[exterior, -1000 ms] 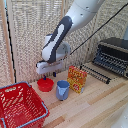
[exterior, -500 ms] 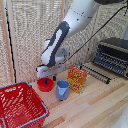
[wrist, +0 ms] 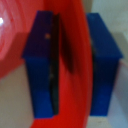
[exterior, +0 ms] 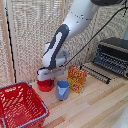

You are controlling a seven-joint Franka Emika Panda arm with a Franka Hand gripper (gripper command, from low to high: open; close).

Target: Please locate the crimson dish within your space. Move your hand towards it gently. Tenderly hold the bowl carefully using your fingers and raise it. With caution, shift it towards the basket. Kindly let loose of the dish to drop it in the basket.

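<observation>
The red bowl [exterior: 46, 86] sits on the wooden table, to the exterior view's left of the blue cup [exterior: 62, 90]. My gripper [exterior: 46, 79] is down on it, at the end of the white arm. In the wrist view the bowl's rim [wrist: 75, 45] runs between my two blue fingers [wrist: 42, 65], and only the right one appears to touch it. The red wire basket [exterior: 20, 107] stands at the front of the exterior view's left, apart from the bowl.
An orange box [exterior: 76, 79] stands just beyond the blue cup. A dark toaster oven [exterior: 112, 55] and a wire rack [exterior: 97, 74] are at the exterior view's right. A slatted screen stands behind the table.
The gripper has stayed over the bowl, dropping only slightly. The bowl, cup and basket have not moved.
</observation>
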